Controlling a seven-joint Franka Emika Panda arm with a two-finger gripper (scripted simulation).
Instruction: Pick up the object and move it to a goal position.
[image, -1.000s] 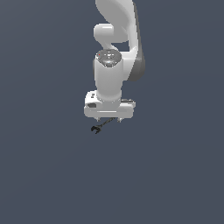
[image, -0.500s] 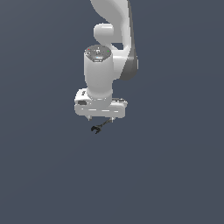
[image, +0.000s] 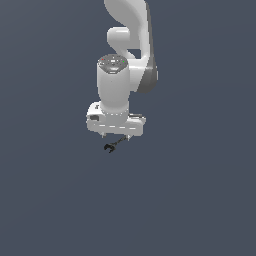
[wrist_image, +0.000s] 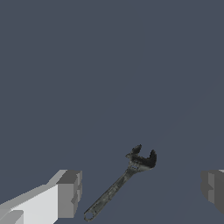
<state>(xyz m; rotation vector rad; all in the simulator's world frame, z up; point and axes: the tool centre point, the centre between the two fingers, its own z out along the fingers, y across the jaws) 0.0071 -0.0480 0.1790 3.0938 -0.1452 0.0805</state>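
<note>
Tool (image: 115, 136) about as high now, wide apart over wrench (wrist_image: 120, 184)

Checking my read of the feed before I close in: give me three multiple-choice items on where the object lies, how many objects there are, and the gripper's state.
1. Where does the wrench lie in the wrist view?
A. Between the two fingers, nearer one of them
B. Outside both fingers
C. Clamped in the fingers

2. How many loose objects show on the floor?
A. One
B. Two
C. Three

3. What is the gripper's state?
A. Shut on the wrench
B. Shut and empty
C. Open

Answers:
1. A: the wrench lies in the gap, touching neither of the fingers.
2. A: only the wrench shows on the grey floor in both views.
3. C: the gripper has its fingers spread wide, holding nothing.
</note>
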